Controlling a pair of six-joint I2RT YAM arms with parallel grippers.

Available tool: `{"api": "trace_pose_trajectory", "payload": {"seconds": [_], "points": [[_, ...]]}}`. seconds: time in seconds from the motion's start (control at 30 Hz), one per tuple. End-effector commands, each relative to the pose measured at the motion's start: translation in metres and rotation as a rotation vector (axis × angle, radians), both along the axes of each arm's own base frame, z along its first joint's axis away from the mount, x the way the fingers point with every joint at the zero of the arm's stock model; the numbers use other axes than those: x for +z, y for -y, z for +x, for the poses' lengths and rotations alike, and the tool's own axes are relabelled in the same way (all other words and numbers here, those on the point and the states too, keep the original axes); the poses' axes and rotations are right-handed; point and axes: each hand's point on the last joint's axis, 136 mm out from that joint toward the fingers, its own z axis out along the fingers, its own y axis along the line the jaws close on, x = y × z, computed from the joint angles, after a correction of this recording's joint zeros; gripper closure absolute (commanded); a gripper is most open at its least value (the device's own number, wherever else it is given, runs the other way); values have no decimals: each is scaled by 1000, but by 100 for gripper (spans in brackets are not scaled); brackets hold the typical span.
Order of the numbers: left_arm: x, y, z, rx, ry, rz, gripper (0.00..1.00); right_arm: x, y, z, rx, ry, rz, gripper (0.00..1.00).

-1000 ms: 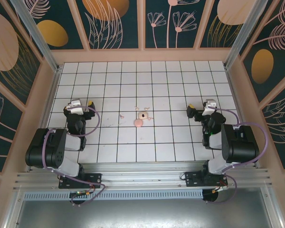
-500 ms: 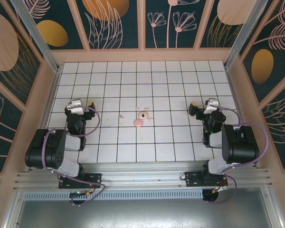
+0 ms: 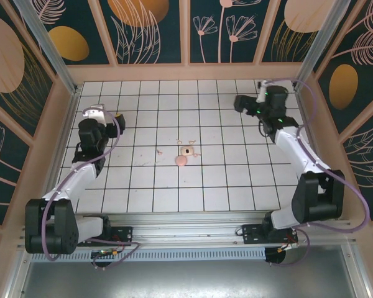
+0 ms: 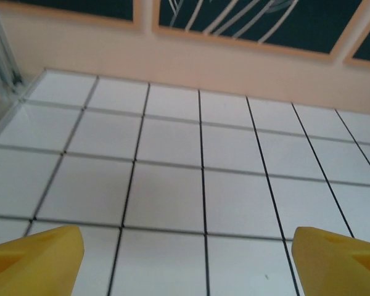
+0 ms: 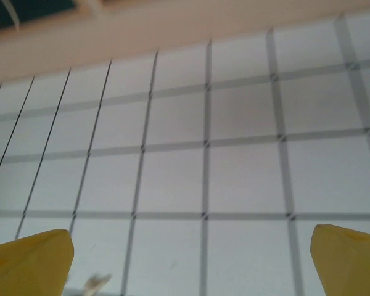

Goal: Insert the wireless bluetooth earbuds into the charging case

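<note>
The left arm [image 3: 74, 180] reaches from its near-left base toward the far left. The left gripper [image 3: 118, 121] points toward the far wall, its yellow fingertips [image 4: 37, 259] spread wide with nothing between them. The right arm [image 3: 298, 155] stretches to the far right. The right gripper [image 3: 241, 103] faces the far wall, jaws wide apart and empty.

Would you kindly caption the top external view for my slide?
Left gripper and right gripper, both open, hover far from the charging case and loose earbuds on the tiled table.
</note>
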Motion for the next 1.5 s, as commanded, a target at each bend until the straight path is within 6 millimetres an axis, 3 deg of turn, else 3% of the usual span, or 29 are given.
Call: {"api": "trace_pose_trajectory", "payload": {"seconds": [0.0,0.17,0.33,0.43,0.8,1.47], "points": [[-32,6,-16,11,-208,-111,14,-57,-32,-64,-5,-379,-65,1],[-53,8,-27,39,-312,-169,14,-70,-115,-105,89,-519,-62,9],[-73,8,-33,66,-382,-199,14,-91,-161,-122,71,-633,-93,26],[-86,9,-36,65,-419,-212,14,-107,-179,-125,79,-671,-130,30],[-110,14,-41,48,-498,-219,13,-147,-203,-136,112,-787,-258,36],[-116,23,-38,4,-525,-242,13,-195,-220,-134,109,-840,-219,39]]}}
